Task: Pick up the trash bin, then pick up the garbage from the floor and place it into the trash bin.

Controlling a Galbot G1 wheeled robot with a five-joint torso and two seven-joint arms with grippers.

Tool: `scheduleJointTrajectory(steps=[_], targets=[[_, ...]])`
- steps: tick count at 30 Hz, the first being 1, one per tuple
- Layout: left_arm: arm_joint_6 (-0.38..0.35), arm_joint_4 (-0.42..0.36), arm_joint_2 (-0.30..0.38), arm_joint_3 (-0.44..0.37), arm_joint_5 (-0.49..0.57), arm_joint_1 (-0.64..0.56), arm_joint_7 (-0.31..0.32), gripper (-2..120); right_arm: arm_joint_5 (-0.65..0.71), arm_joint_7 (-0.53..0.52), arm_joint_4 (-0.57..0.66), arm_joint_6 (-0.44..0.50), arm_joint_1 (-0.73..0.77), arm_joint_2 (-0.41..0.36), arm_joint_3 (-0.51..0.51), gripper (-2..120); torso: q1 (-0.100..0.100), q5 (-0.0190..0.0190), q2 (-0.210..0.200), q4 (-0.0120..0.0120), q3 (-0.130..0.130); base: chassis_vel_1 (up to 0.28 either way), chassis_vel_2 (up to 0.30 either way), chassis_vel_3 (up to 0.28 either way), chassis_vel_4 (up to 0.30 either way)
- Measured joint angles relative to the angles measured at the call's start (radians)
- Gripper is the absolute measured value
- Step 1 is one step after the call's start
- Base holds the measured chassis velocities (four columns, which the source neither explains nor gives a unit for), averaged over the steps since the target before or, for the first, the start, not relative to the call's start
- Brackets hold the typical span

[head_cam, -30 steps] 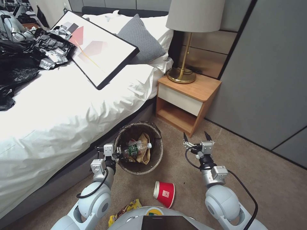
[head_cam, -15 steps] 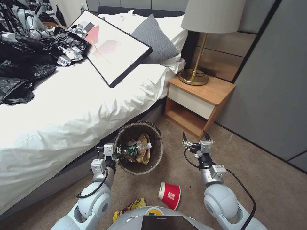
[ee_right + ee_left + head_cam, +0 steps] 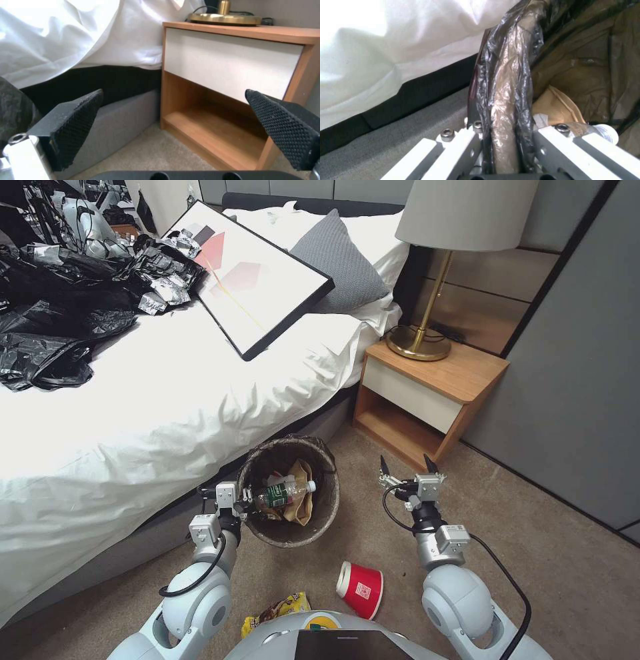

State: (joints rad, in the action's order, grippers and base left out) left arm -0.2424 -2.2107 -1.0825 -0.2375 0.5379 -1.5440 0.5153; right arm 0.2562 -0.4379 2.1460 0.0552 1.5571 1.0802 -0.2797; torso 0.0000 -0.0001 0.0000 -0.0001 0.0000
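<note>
While the left gripper [image 3: 241, 508] clamps the liner-wrapped rim of the trash bin [image 3: 289, 490] at its 9 o'clock, bin pickup looks done — litter collection is the step in hand. Bin hangs beside the bed [image 3: 160, 400], round, crinkly dark bag, bottle [image 3: 283, 492] and brown paper inside. Right gripper [image 3: 405, 473] at the bin's 3 o'clock, spread wide, empty, textured black pads. Red paper cup [image 3: 360, 589] on its side on carpet at the bin's 5 o'clock; glossy yellow wrapper [image 3: 277, 610] at 6 — next move likely needs a reach down.
</note>
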Motion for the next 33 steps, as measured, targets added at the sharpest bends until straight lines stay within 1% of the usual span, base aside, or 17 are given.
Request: scheduleJointTrajectory(steps=[16, 33], targets=[[0.002, 0.000, -0.003, 0.001, -0.003, -0.001, -0.002, 0, -0.002, -0.014, -0.002, -0.011, -0.003, 0.003, -0.004, 100, 0.000, 0.0001, 0.000, 0.0001, 0.000, 0.000, 0.000, 0.000, 0.000], [0.004, 0.009, -0.007, -0.001, -0.004, 0.007, -0.002, 0, 0.005, -0.019, -0.011, -0.016, -0.018, 0.000, -0.002, 100, 0.000, 0.0000, 0.000, 0.0001, 0.000, 0.080, -0.070, -0.082, 0.075]])
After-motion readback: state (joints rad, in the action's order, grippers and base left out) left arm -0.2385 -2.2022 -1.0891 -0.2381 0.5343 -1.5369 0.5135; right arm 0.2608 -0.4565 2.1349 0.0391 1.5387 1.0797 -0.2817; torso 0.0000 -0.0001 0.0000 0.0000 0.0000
